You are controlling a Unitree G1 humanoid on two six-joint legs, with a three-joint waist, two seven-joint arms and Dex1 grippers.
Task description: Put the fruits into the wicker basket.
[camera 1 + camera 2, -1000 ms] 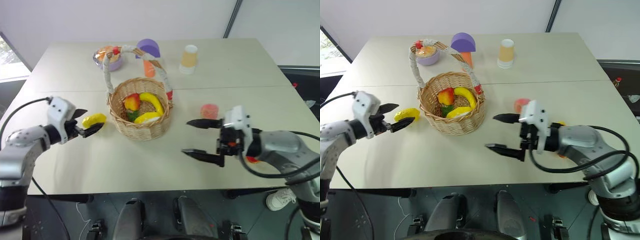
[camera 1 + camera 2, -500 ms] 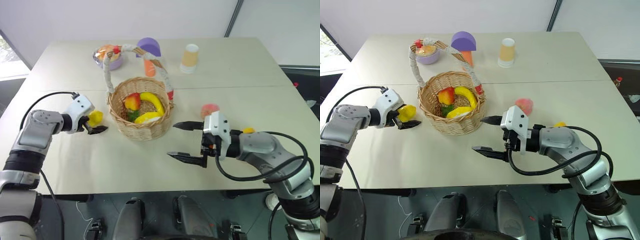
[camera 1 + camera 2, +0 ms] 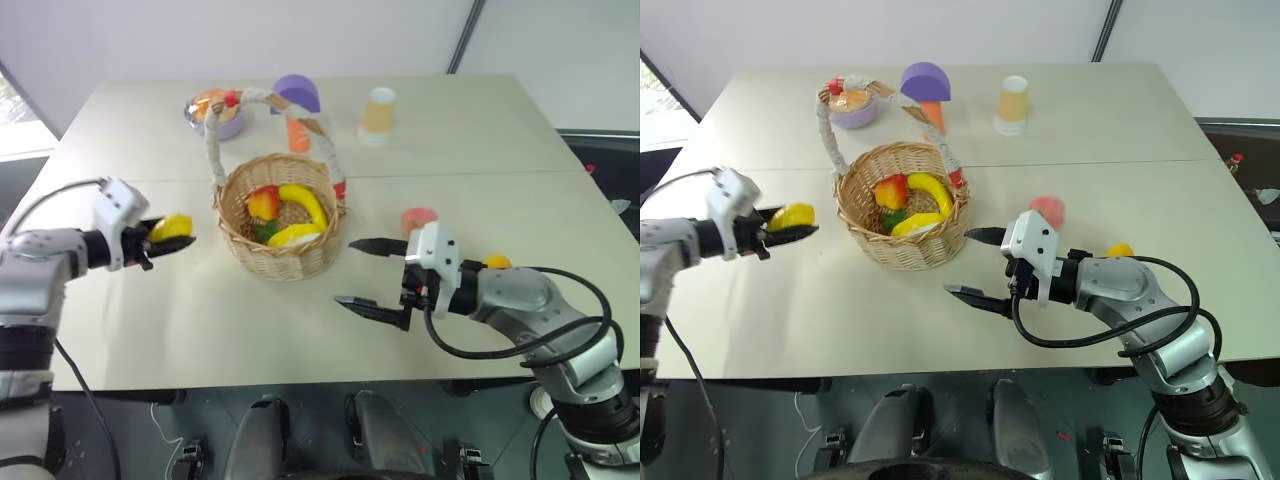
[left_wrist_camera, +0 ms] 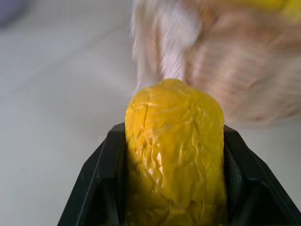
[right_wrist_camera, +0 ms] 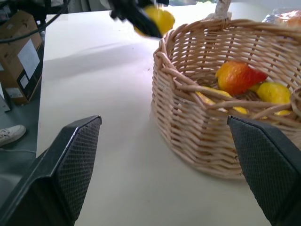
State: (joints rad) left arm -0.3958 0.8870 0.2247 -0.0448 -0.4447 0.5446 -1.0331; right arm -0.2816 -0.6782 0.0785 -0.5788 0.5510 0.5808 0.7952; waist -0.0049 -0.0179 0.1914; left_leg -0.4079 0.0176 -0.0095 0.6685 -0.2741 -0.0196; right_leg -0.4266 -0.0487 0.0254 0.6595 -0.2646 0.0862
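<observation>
My left gripper is clamped tight on a yellow lemon, one black finger on each side of it; the fruit is held clear of the table, to the left of the wicker basket and apart from its rim. From the left wrist the lemon sits wedged between both fingers, with the basket wall just beyond it.

My right gripper stands with its jaws spread wide and nothing between them, hovering above the table to the right of the basket, fingertips pointing toward its wall without touching.

In the basket: a red-and-yellow mango-like fruit and two yellow banana-like fruits, lying under the arched white-wrapped handle.

A small pink round fruit rests on the table right of the basket, just behind my right gripper. A small orange-yellow piece shows beyond my right forearm; what it is I cannot tell.

Behind the basket: a purple bowl with orange contents, an orange stem with purple dome cap, and a yellowish paper cup. Nothing lies between the lemon and the basket opening save the near rim.
</observation>
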